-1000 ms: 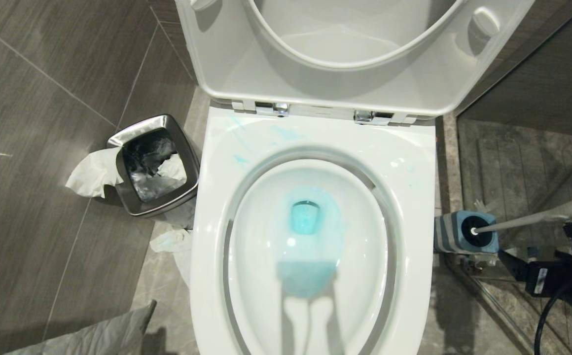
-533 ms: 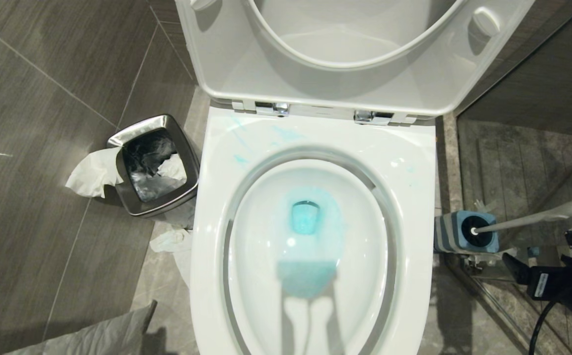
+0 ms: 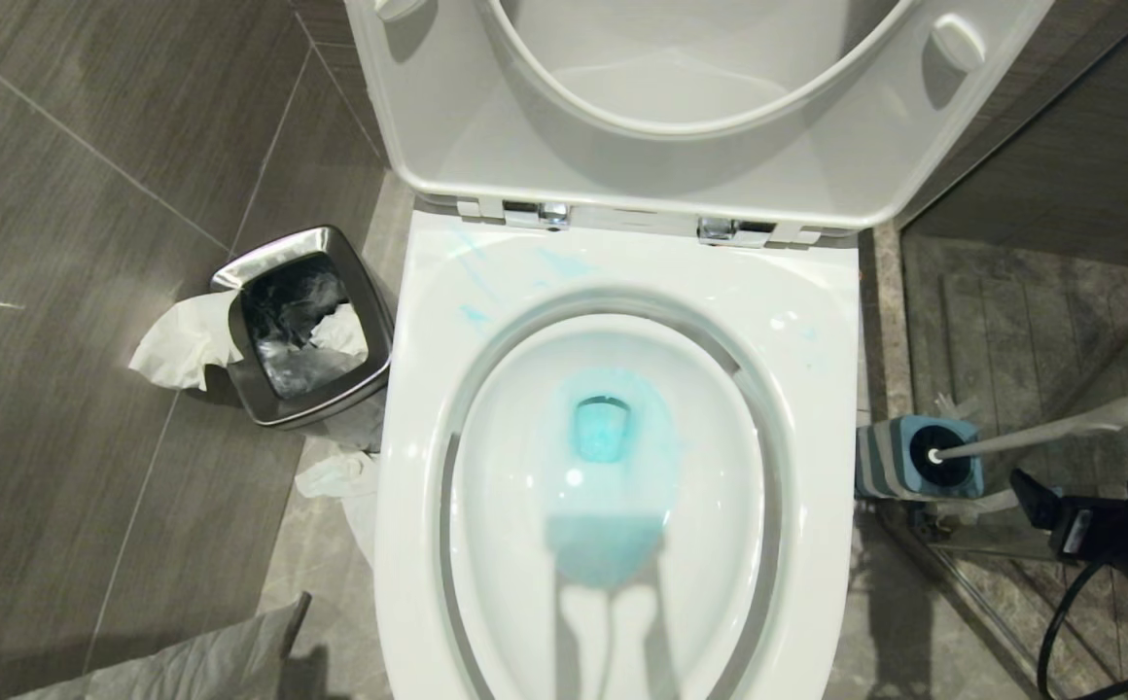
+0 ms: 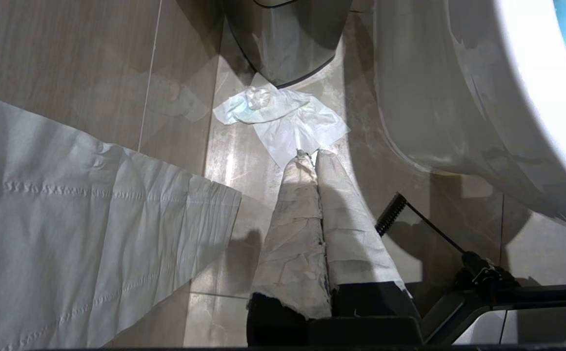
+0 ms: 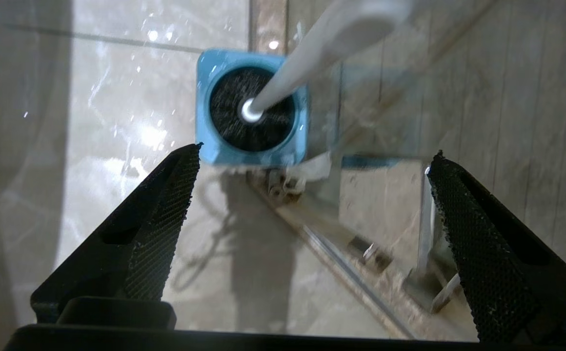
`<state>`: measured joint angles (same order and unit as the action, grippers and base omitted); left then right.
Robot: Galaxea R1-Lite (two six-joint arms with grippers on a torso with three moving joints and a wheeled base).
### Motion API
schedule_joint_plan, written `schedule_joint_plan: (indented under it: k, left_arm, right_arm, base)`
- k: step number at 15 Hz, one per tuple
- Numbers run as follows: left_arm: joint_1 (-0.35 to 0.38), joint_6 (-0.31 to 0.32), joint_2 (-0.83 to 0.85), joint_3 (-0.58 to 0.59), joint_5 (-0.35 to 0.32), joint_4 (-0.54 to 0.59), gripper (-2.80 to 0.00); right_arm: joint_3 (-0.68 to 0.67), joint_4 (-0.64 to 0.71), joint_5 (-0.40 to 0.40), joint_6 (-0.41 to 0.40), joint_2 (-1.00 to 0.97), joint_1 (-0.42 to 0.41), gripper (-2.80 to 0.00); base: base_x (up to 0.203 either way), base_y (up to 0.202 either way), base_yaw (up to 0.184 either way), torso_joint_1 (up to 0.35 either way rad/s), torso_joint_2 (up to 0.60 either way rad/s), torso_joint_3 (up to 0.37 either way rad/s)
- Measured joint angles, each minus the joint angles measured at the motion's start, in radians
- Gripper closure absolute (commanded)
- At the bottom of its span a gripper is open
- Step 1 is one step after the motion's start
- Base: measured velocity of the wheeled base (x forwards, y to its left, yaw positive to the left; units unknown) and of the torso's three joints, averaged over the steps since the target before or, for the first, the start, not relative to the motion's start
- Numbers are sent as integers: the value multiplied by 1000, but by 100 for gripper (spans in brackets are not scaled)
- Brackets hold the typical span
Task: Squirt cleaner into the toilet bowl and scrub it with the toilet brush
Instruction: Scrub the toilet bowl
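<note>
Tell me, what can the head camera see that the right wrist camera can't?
Only the head view shows the toilet bowl with blue cleaner pooled inside, and the steel waste bin with tissue beside it. Only the right wrist view shows the right gripper wide open and empty, pointing down at the floor. Both show the toilet brush standing in its blue holder.

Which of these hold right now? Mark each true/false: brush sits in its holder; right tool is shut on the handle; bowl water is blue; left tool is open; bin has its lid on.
1. The toilet brush sits in its holder: true.
2. The right tool grips the handle: false, it is open and empty.
3. The cleaner tints the toilet bowl water blue: true.
4. The left tool is open: false, shut.
5. The steel bin has a lid on: false, it is open-topped.
</note>
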<state>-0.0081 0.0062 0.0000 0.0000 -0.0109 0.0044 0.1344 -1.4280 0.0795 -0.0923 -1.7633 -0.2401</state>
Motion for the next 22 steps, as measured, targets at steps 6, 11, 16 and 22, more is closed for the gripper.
schedule_joint_plan:
  k: [6,11,16,22]
  left_arm:
    - [0,0,0,0,0,0,0]
    - [0,0,0,0,0,0,0]
    - [0,0,0,0,0,0,0]
    - [0,0,0,0,0,0,0]
  right_arm:
    - [79,-33,-5,-35,-50,-4,-280]
    - [162,-34,-9,-71,-88,-1,-280]
    - [199,-33,-9,-72,-112,2,-280]
    - [255,-36,-9,-75,-154,2,-280]
  base:
    - [0,0,0,0,0,0]
    - [0,0,0,0,0,0]
    - [0,0,0,0,0,0]
    - [0,0,0,0,0,0]
